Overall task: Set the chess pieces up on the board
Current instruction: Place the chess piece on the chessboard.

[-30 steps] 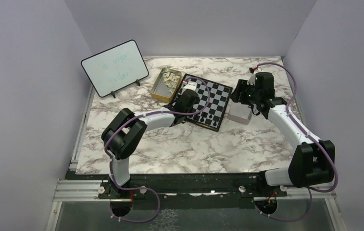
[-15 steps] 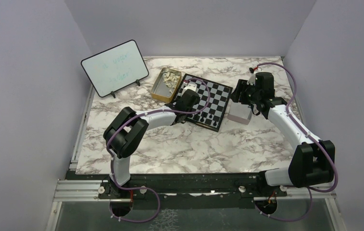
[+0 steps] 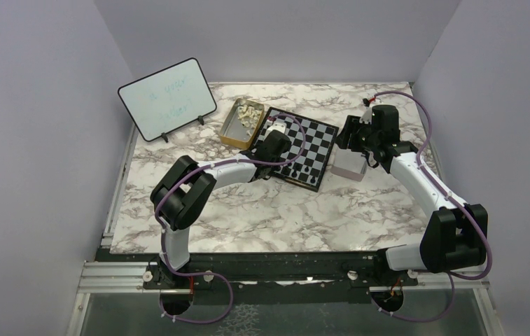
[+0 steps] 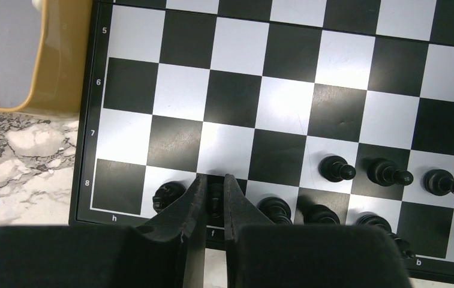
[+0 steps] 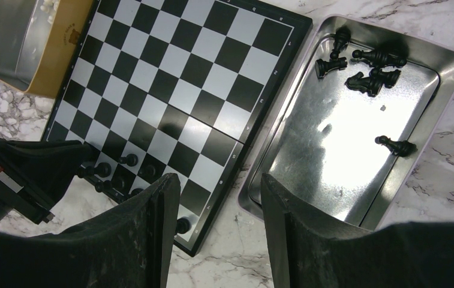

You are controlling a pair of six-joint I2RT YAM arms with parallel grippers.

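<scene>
Left end effector (image 4: 215,179) pinches a black chessman (image 4: 215,201) beside placed chessmen (image 4: 386,173) on the chessboard (image 4: 284,114). Right end effector (image 5: 217,181), spread, hangs over unplaced black pieces (image 5: 368,81); cream pieces (image 3: 250,110) also await placing.

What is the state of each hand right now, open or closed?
Left hand: closed on a black chess piece.
Right hand: open, holding nothing.

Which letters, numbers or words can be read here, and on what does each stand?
"5", "6", "7", "8": side border of the board.
"h", "f", "b", "a": its adjoining border.
Green handwriting on the whiteboard: too blurred to read.
Print on the gold tin: too small to read.
</scene>
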